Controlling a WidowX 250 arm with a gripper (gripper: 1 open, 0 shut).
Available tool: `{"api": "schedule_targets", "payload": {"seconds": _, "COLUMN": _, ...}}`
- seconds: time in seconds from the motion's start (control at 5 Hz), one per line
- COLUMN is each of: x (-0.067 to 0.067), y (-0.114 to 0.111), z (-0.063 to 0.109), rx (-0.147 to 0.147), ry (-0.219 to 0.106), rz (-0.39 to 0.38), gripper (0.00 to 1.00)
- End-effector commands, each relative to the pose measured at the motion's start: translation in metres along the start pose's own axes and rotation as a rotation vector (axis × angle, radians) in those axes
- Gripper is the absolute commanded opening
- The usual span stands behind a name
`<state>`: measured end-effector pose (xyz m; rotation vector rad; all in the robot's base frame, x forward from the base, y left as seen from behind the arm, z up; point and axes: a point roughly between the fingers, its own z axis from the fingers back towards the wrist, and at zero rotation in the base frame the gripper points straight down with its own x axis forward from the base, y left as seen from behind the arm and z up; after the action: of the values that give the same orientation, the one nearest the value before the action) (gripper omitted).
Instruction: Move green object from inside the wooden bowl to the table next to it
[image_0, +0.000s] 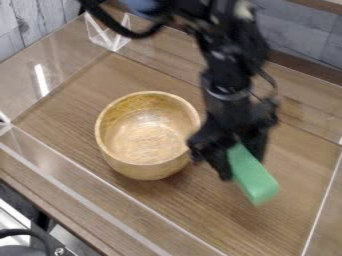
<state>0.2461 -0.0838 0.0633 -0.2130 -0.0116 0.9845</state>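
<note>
Jaws pinch the upper end of the green object (250, 176), one dark finger on each side of the block. The gripper (233, 152) points almost straight down from a black arm that comes in from the top of the single camera view. The picture is a little blurred around the fingers, so the exact contact points are hard to read.

Below the jaws, the green object hangs tilted, its lower end slanting down and toward the right of the picture. It appears to be just above the table (147, 215) rather than resting on it, though the blur makes that uncertain.

To the left of the jaws sits the wooden bowl (148, 133), round, light tan and empty, its inner grain fully visible. The gripper's fingers are just beside the bowl's right rim and look clear of it.

Under and around the jaws is bare brown wood-grain tabletop, enclosed by clear acrylic walls (325, 205).

Judging by this layout, the lift out of the bowl is done and the step in hand is the carry to the placing spot beside the bowl. The next move likely calls for lowering until the block's low end meets the tabletop, then spreading the jaws so the block lies flat, and rising straight up so the fingers do not drag it.
</note>
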Motion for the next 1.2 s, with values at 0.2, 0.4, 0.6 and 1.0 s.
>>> {"api": "schedule_targets", "payload": {"seconds": 0.2, "x": -0.022, "y": -0.020, "z": -0.028, "rx": -0.049, "ry": -0.007, "rz": 0.052, "gripper": 0.00}}
{"api": "schedule_targets", "payload": {"seconds": 0.4, "x": -0.024, "y": -0.024, "z": -0.042, "rx": -0.068, "ry": -0.016, "rz": 0.087, "gripper": 0.00}}
{"api": "schedule_targets", "payload": {"seconds": 0.6, "x": -0.023, "y": -0.026, "z": -0.039, "rx": -0.083, "ry": -0.032, "rz": 0.101, "gripper": 0.00}}
{"api": "schedule_targets", "payload": {"seconds": 1.0, "x": -0.023, "y": -0.027, "z": -0.031, "rx": -0.097, "ry": -0.064, "rz": 0.105, "gripper": 0.00}}
